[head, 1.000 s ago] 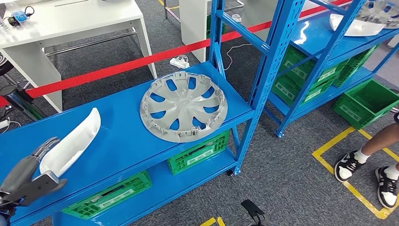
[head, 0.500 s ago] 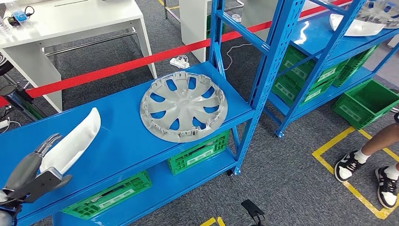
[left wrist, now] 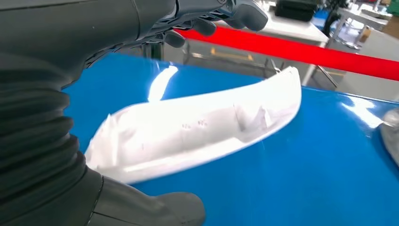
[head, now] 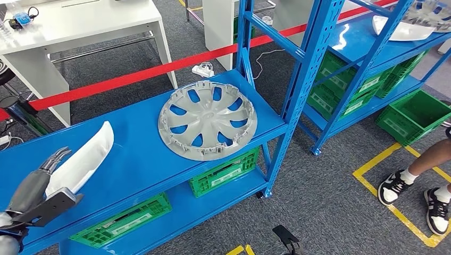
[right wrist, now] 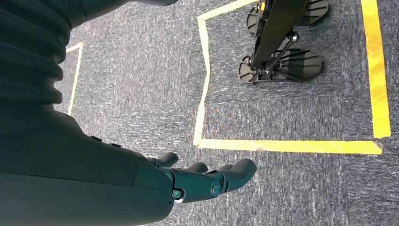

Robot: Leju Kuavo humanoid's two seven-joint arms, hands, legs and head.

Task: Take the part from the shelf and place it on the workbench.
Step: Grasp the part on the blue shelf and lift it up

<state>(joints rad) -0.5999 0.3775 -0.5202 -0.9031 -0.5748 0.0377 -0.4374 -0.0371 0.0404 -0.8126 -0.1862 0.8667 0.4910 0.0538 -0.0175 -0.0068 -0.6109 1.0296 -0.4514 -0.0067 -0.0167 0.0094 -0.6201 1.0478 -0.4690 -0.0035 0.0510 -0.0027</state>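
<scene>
Left robot hand (head: 40, 178) has crept a little further up along the white part (head: 82, 159) since a second ago, fingers spread on either side of it, nothing grasped yet. That part lies on the blue shelf (head: 138, 159), well apart from the silver hubcap (head: 207, 120). Right robot hand (right wrist: 207, 181) hangs over the floor, fingers loose, empty. Green crates (head: 223, 172) carry white labels, too small to read.
</scene>
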